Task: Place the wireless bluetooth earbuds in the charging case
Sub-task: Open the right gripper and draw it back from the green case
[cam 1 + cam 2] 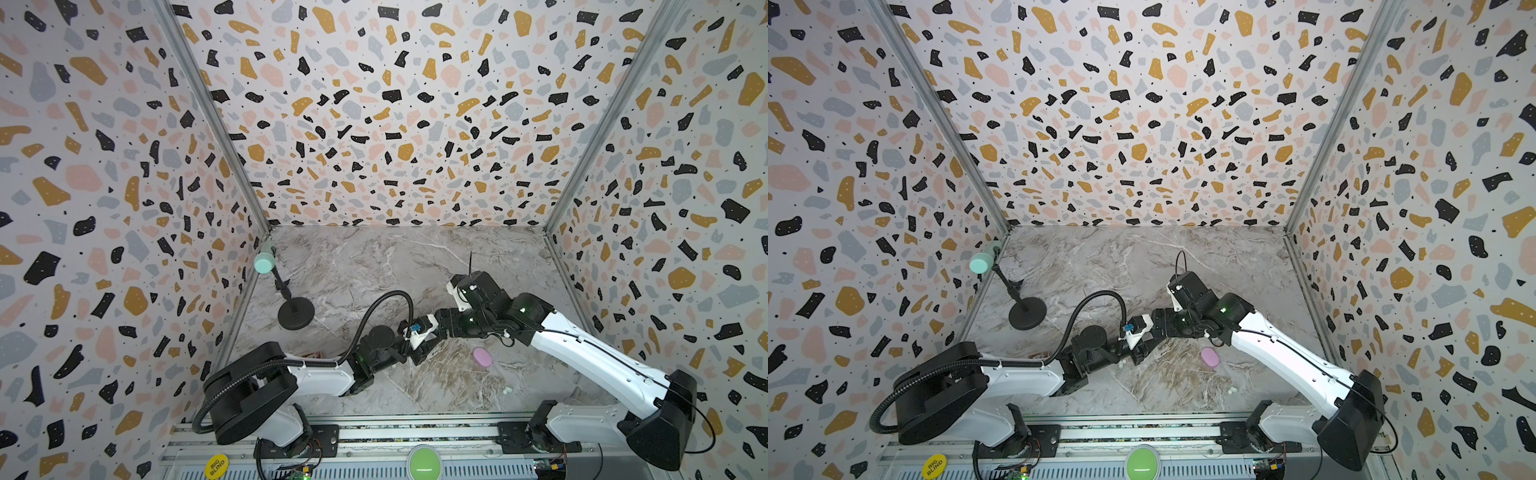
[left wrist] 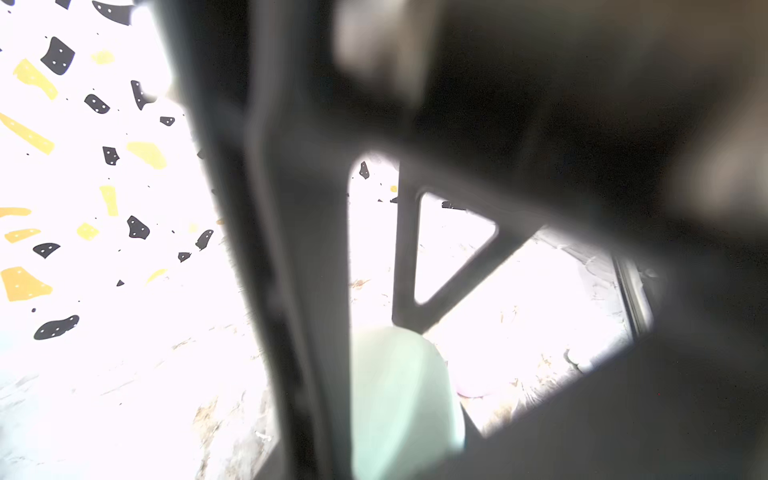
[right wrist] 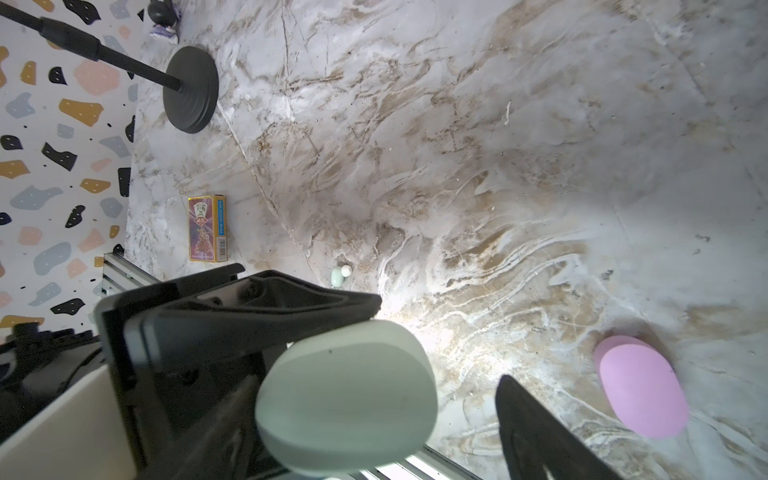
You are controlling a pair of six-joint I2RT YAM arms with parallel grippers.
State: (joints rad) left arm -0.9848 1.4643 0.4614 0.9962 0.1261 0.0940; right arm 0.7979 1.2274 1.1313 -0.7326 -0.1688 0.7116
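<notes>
Earbuds in sight number two, both pale and both loose on the table [image 1: 374, 266]. The left gripper [image 3: 307, 353] is clamped tight on the mint case [image 3: 349, 399], which is closed. The right gripper [image 1: 1140, 353] stands wide around that case. One of its fingers [image 3: 540, 432] is clear of the case's side, and the other finger is on the opposite side. In both top views the two grippers meet near the middle of the table and cover the mint case entirely. The left wrist view is blurred and washed out, showing only a pale mint shape between dark bars.

One earbud [image 3: 340, 277] lies just beside the left gripper. The other [image 1: 507, 390] is nearer the front edge, well apart. Between them is one pink case [image 3: 642, 386], closed and flat on the table. One card box [image 3: 207, 228] is mostly hidden behind the left arm in the top views. One black stand [image 1: 296, 313] is at the far left.
</notes>
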